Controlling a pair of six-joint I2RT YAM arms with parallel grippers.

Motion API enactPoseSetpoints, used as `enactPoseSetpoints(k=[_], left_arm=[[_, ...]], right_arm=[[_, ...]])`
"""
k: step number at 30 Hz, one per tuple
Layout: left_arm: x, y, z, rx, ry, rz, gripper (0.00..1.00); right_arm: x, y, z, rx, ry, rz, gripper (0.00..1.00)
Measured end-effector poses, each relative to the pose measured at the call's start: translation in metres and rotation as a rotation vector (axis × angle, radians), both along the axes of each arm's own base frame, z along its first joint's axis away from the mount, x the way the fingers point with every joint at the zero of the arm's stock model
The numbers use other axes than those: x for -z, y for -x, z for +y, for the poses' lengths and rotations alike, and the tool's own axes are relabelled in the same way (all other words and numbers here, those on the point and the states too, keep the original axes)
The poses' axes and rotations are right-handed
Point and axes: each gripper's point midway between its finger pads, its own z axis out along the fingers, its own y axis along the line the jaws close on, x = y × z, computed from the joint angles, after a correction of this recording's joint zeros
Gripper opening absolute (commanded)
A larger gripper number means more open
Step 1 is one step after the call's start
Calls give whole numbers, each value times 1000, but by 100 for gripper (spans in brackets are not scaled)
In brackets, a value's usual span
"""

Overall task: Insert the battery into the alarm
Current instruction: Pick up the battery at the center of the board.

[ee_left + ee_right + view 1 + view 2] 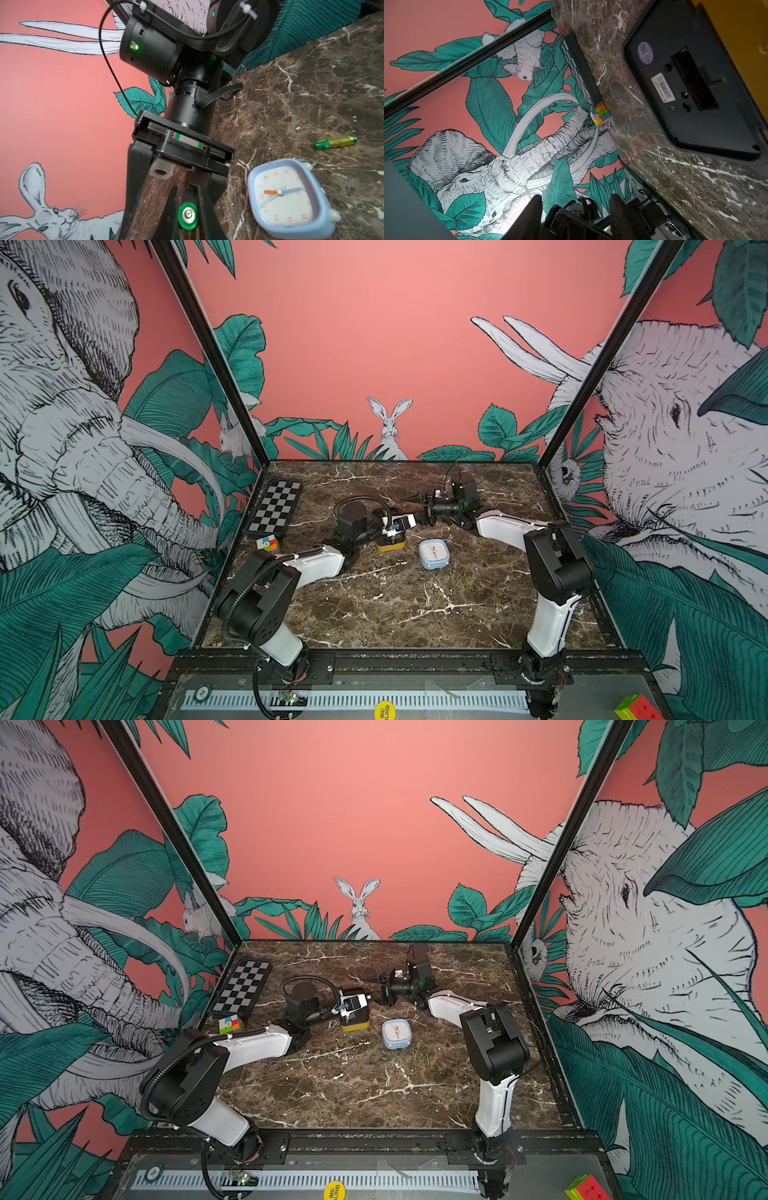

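Left gripper (187,199) fingers clamped on battery (188,216), lower centre of wrist frame. Its long axis points at right gripper (575,199), fingers parted, empty. Yellow alarm (390,546) on desk (395,614), just below left gripper in a top view; left arm nearer.

desk (395,614) glossy brown marble-look, white veins; blue clock (291,199) smooth plastic shell, shiny clear face cover; yellow alarm (695,93) back matt black plastic, paper barcode label (662,88), yellow casing smooth plastic; held battery (187,216) glossy green wrap, bright metal terminal; loose battery (335,142) glossy green-gold wrap; arm shells (320,564) glossy white plastic
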Motion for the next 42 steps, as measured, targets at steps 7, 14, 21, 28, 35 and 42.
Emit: enactPoseSetpoints(k=[7,14,21,28,35,42], left_arm=[[-2,-2,0,-14,-15,-59,4],[0,-1,0,-11,-23,-73,4],[2,1,-3,-4,-24,-88,5],[-4,-1,-3,-12,-11,-125,8],[-3,1,-3,-8,-11,-129,19],[16,6,-1,-2,-51,-80,20]], right_arm=[[17,8,-3,-2,24,52,51],[16,7,-3,9,18,76,42],[9,4,-1,19,-11,84,33],[7,5,0,23,-21,108,16],[9,4,-1,39,-23,120,7],[1,0,1,43,-44,97,5]])
